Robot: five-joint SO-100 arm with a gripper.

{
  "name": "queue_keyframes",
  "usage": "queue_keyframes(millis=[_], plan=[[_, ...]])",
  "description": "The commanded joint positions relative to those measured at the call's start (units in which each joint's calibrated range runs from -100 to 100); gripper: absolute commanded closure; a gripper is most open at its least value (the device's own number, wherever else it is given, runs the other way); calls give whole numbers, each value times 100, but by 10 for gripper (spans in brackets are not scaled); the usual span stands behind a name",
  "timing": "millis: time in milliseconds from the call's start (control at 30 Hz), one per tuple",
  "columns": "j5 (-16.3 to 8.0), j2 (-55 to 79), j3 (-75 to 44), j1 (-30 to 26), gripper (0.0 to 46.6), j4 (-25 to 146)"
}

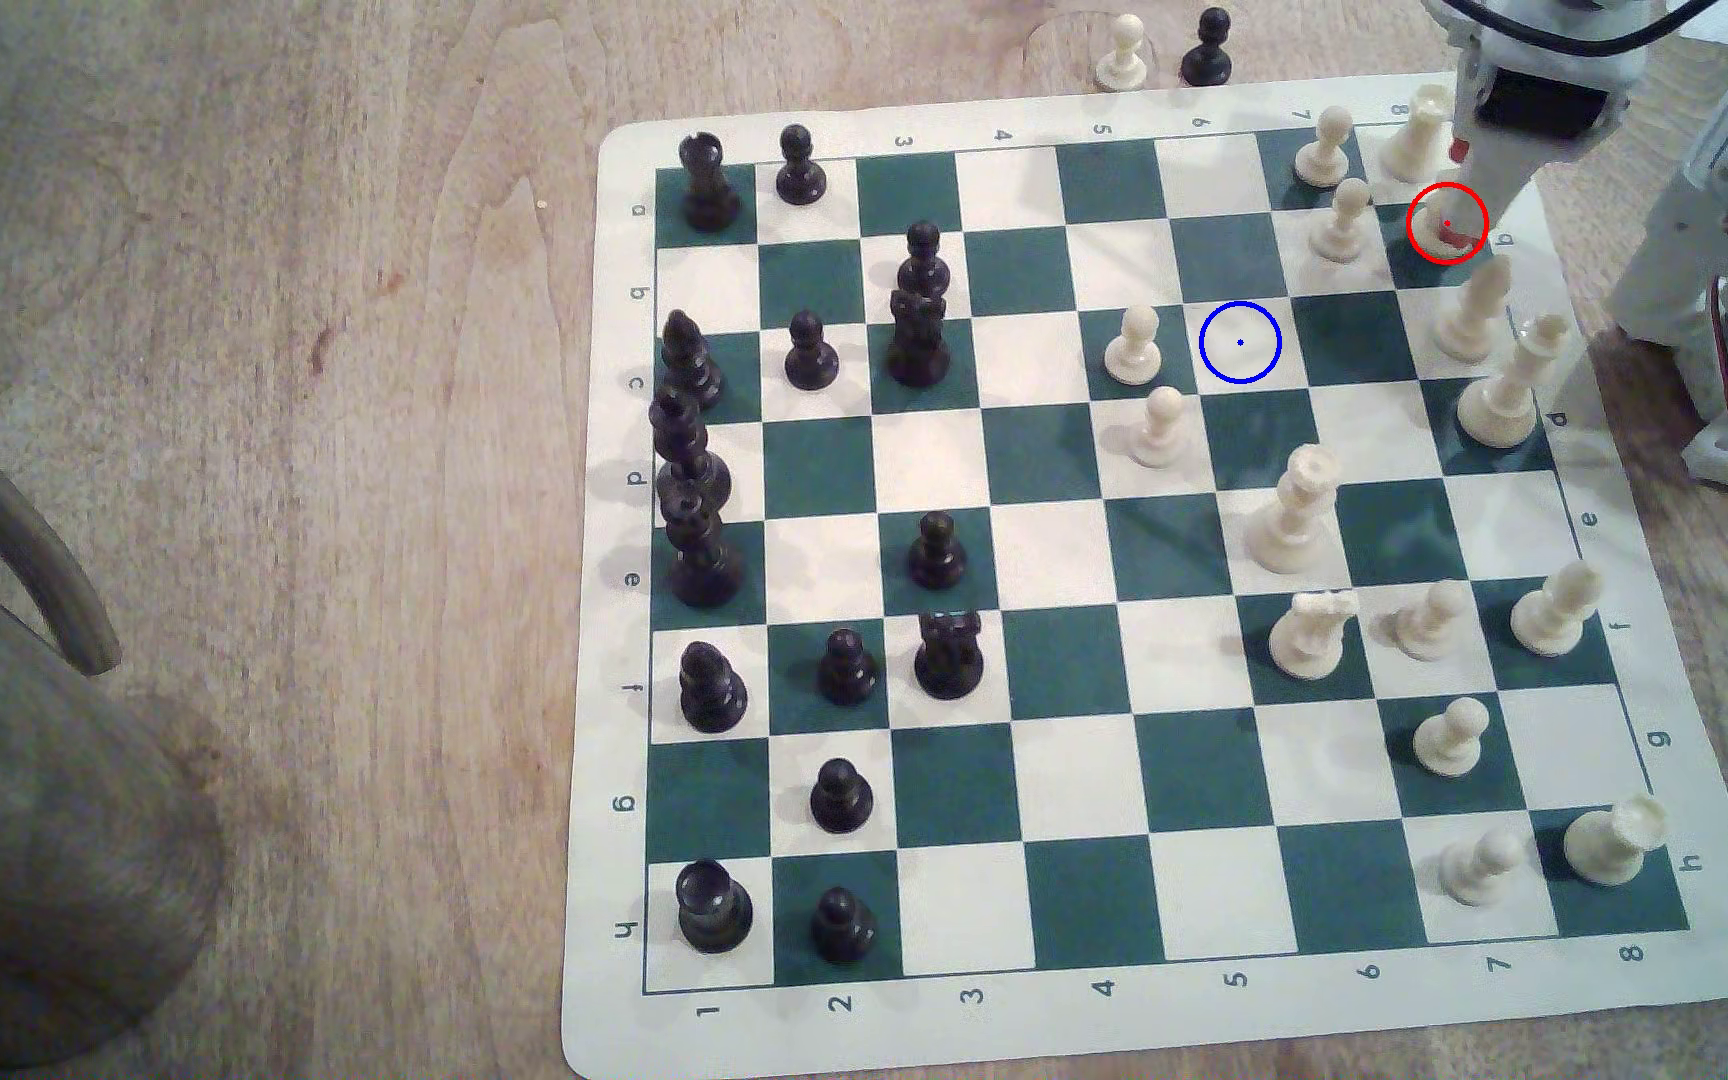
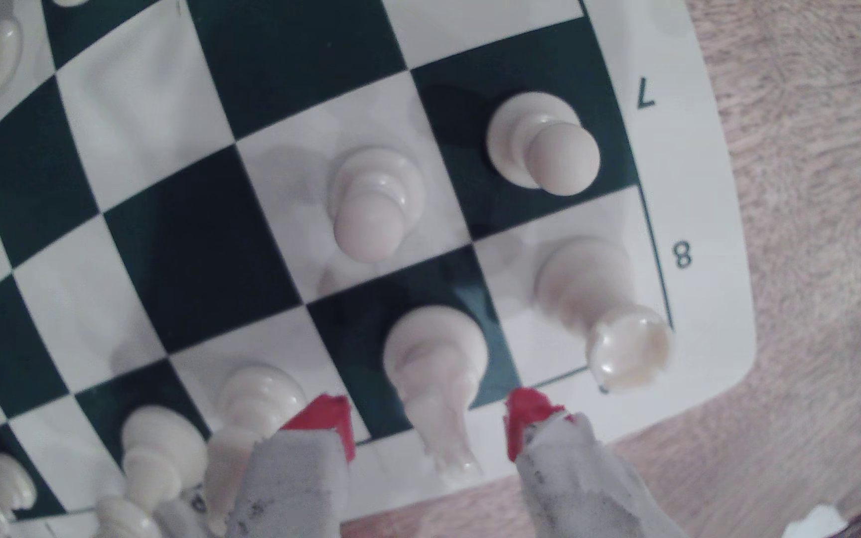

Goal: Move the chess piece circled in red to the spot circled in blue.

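Red-tipped tool (image 2: pixel 426 421) fingers (image 2: pixel 322 421) sit nearest the wrist camera, spread apart, straddling the cream knight (image 2: pixel 436 362) without touching it. Worktop (image 1: pixel 268 415) is wood; green-and-cream board (image 1: pixel 1047 644) lies on it. In the exterior view, the knight stands upright on the red-ringed dark square at the board's 1 o'clock corner, beside the cream rook (image 1: pixel 1416 135). Blue-ringed spot (image 1: pixel 1240 343) is a vacant light square at 8 o'clock from the knight, a cream pawn (image 1: pixel 1134 346) just beside it.

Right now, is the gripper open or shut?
Open: the gripper's red-tipped fingers stand apart on either side of the knight, with gaps showing.
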Motion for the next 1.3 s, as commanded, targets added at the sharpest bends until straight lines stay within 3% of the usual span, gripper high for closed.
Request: queue_keyframes(millis=[0,167,267,567,667,800,1067,1267], plan=[[-68,32,-227,-58,309,-34],[-93,218,-363,-65,323,-58],[-83,218,-363,-73,374,-42],[-103,218,-372,-104,417,-91],[-103,184,-381,-120,464,-58],[-103,108,-436,-136,464,97],[-298,-28,-1868,-417,464,1383],[-723,-113,-2476,-1184,464,1645]])
